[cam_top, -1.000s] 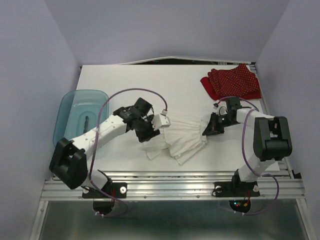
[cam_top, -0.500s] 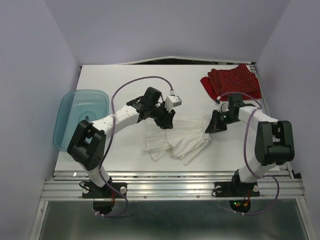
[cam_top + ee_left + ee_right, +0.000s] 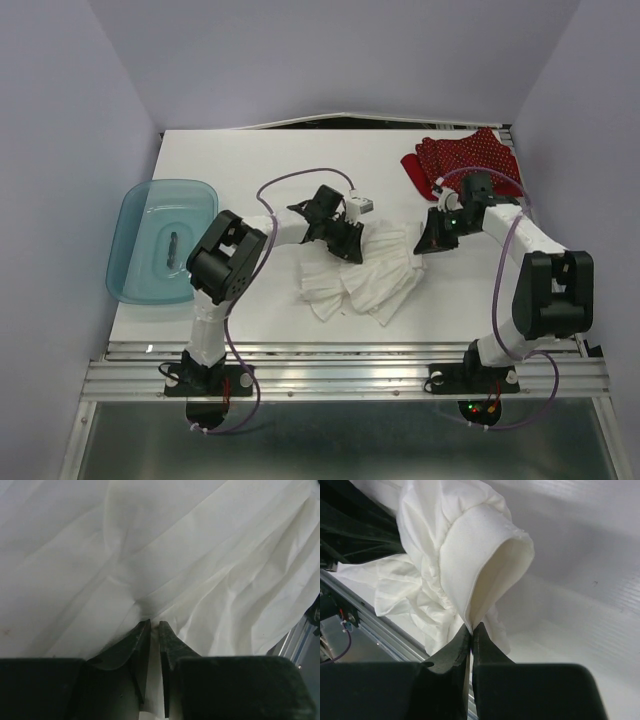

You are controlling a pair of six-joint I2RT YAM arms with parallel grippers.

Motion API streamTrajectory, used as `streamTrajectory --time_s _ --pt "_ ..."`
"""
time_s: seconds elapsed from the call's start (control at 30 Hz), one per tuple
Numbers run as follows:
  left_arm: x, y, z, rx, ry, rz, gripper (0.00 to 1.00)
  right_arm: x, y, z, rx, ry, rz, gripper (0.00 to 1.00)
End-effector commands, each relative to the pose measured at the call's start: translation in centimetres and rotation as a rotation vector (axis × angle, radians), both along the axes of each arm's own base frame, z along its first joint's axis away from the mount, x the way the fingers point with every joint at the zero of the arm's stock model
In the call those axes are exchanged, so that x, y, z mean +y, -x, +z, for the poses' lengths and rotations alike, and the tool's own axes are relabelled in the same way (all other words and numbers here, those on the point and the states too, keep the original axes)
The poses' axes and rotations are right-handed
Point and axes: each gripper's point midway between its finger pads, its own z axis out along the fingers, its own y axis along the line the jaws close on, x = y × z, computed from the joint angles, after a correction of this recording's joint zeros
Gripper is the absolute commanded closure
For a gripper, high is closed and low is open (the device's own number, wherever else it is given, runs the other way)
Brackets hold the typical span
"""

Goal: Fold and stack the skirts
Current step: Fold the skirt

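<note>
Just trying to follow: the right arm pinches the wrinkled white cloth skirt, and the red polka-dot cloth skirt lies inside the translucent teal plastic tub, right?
Not the tub: the red polka-dot skirt lies on the white table, far right corner, as the top external view shows. The right gripper does pinch the white skirt.

White table (image 3: 250, 160) under white skirt (image 3: 365, 280), red dotted skirt (image 3: 465, 165), teal tub (image 3: 135, 210) at left edge.
</note>
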Motion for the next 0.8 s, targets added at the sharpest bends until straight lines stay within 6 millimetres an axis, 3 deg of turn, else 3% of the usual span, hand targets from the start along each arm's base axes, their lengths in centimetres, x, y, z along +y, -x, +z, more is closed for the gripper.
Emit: streamTrajectory --time_s 0.0,0.1,0.17,0.23,0.33,0.57,0.67,0.77 --pt "0.7 0.1 -2.3 -0.012 -0.119 0.012 0.74 -0.3 -2.0 4.1 -0.142 0.012 0.02 0.99" --pt "-0.2 0.8 -1.2 -0.044 -0.108 -0.025 0.71 -0.3 -2.1 4.5 -0.159 0.011 0.027 0.99" --pt "-0.3 1.3 1.4 -0.077 -0.056 -0.049 0.65 -0.3 -2.2 5.1 -0.172 0.014 0.037 0.99" --pt "0.7 1.0 4.6 -0.124 0.016 -0.034 0.6 -0.5 -2.4 5.6 -0.19 0.031 0.044 0.99" --pt "3.3 0.3 7.7 -0.174 0.06 0.022 0.58 -1.2 -2.8 5.7 -0.21 0.073 0.047 0.99" --pt "9.6 0.2 7.3 -0.187 -0.009 0.12 0.58 -2.1 -3.9 6.9 -0.24 0.134 0.049 0.99" --pt "10.6 0.3 6.4 -0.141 0.009 0.133 0.6 -1.8 -4.0 7.2 -0.248 0.151 0.072 0.99" --pt "9.5 0.7 5.9 -0.081 0.059 0.093 0.64 -1.3 -4.2 7.0 -0.247 0.176 0.097 0.99"
